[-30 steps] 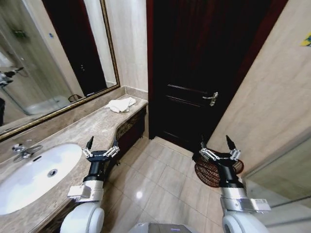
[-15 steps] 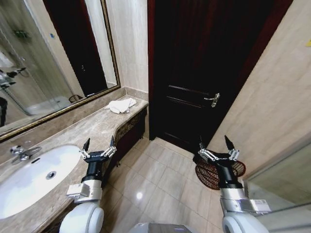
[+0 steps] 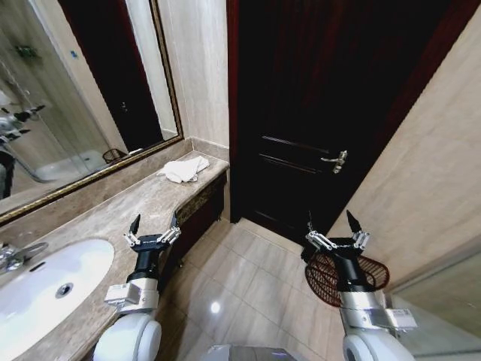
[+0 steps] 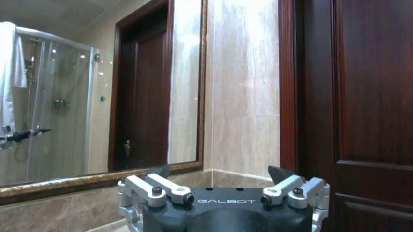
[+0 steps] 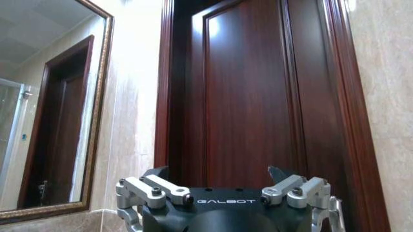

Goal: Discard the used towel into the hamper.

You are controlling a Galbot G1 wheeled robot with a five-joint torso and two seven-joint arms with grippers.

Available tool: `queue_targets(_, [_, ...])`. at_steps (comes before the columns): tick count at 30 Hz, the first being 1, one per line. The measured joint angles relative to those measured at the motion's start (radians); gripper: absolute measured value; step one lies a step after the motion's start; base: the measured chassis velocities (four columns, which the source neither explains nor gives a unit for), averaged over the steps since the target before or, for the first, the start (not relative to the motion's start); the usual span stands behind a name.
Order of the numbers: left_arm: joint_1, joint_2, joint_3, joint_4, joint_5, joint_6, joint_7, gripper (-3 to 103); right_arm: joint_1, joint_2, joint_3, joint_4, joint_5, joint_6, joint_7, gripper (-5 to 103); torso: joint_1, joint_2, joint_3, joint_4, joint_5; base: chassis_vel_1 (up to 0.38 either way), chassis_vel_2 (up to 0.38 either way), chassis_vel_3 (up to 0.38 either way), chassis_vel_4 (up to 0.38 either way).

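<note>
Both arms are held up in front of the robot, nothing carried. Left gripper (image 3: 154, 226) hangs over the counter's front edge, jaws spread wide and empty. Right gripper (image 3: 333, 229) hangs over the floor, jaws likewise spread and empty, directly above the hamper (image 3: 347, 278).

The towel (image 3: 180, 168), white and crumpled, lies at the far end of the counter (image 3: 131, 207), in the corner where the counter meets the wall beside the door (image 3: 316, 113). It is well apart from both grippers. The hamper stands on the floor by the right-hand wall, below and nearer than the door handle (image 3: 334, 160), and looks tilted toward the camera, its openwork side showing.

Step in hand, as I judge it: approach, with no grasp begun. To do it well, the robot should close on the counter's far corner until the towel is within the left arm's reach, then come down on the middle of the heap rather than on a loose edge, so the cloth lifts in one bundle. The left arm must clear the counter edge on the way.

Surface: polished stone counter, with a white basin (image 3: 52, 282) set in at the near end. A framed mirror (image 3: 75, 98) runs along the wall behind. Glossy tiled floor, dark wooden door, narrow room.
</note>
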Motion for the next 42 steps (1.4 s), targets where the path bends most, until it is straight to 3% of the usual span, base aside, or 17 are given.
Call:
queue_targets(17, [-0.001, 0.000, 0.001, 0.002, 0.000, 0.007, 0.001, 99, -0.003, 0.002, -0.010, 0.000, -0.019, 0.000, -0.003, 100, 0.000, 0.000, 0.000, 0.0000, 0.0001, -0.108, 0.116, 0.108, -0.115])
queue_targets(19, [-0.001, 0.000, 0.001, 0.003, 0.000, 0.009, 0.002, 102, -0.006, 0.003, -0.011, 0.000, -0.024, 0.001, -0.004, 100, 0.000, 0.000, 0.000, 0.0000, 0.0000, -0.030, 0.113, 0.036, -0.141])
queue_targets(36, [-0.004, 0.000, -0.001, 0.007, -0.003, 0.015, 0.003, 100, -0.004, 0.002, -0.013, -0.007, -0.024, 0.014, -0.005, 100, 0.000, 0.000, 0.000, 0.0001, -0.0003, 0.015, 0.183, -0.003, -0.184])
queue_targets(42, [-0.022, 0.000, -0.003, 0.026, -0.023, 0.049, 0.002, 100, -0.001, -0.001, -0.014, -0.013, -0.020, 0.024, -0.004, 100, 0.000, 0.000, 0.000, -0.0004, -0.0002, -0.195, 0.157, 0.173, -0.161])
